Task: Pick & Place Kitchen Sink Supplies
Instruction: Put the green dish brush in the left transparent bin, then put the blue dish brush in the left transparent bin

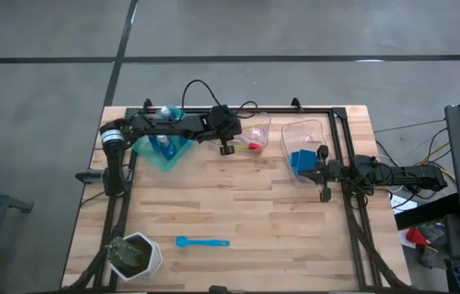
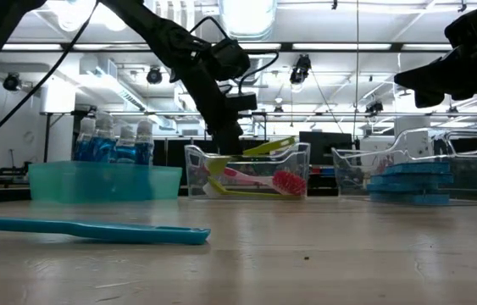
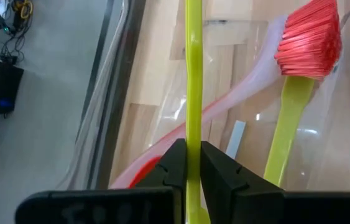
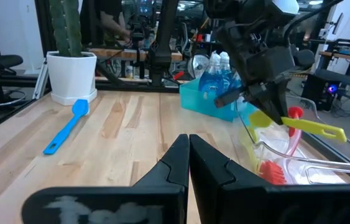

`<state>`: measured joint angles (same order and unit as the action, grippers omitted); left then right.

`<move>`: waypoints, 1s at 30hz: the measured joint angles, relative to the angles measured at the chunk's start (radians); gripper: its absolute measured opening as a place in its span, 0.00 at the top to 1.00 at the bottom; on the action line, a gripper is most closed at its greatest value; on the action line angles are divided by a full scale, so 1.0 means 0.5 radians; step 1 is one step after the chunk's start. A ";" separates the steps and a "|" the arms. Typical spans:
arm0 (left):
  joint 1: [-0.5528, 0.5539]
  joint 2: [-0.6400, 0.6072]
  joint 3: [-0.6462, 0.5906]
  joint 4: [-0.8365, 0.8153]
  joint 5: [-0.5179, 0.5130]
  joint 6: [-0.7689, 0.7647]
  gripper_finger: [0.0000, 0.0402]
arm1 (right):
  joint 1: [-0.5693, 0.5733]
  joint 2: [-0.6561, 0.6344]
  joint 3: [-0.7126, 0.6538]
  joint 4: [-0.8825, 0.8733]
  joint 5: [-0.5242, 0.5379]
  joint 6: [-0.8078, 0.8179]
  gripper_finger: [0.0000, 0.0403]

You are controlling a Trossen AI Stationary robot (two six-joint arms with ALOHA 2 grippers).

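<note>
Right now the left gripper (image 3: pixel 187 163) pinches a thin yellow-green brush (image 3: pixel 193 87) by its handle, fingers narrowed tight on either side of it, and holds it over the middle clear bin (image 1: pixel 260 127) near the table's far edge. Inside that bin lie a pink brush (image 3: pixel 237 96) and another yellow-green brush with red bristles (image 3: pixel 309 34). Left of it, a teal bin (image 2: pixel 102 180) holds the small bottles of blue liquid (image 2: pixel 113 142) with white caps. To the right, a second clear bin (image 1: pixel 305 131) contains a stack of blue sponges (image 2: pixel 409 185). The right gripper (image 4: pixel 189 148) sits just beside that bin with its fingers pressed together, holding nothing. 1 teal brush (image 1: pixel 203 242) lies flat on the wooden table (image 1: pixel 262 204) toward the near edge, close to a white pot with a green plant (image 1: pixel 134 256).
</note>
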<state>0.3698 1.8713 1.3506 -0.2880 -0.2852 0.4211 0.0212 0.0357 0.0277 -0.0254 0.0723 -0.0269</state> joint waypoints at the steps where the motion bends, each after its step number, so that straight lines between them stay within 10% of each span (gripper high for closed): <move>1: 0.000 0.000 -0.003 -0.001 0.000 -0.015 0.91 | 0.001 0.000 0.001 0.000 0.001 0.000 0.98; 30: -0.116 -0.120 0.118 -0.412 -0.017 -0.364 0.86 | 0.001 -0.001 0.000 -0.001 0.001 0.000 0.98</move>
<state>0.3116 1.8111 1.4097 -0.4942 -0.2938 0.2391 0.0216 0.0353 0.0278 -0.0257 0.0727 -0.0269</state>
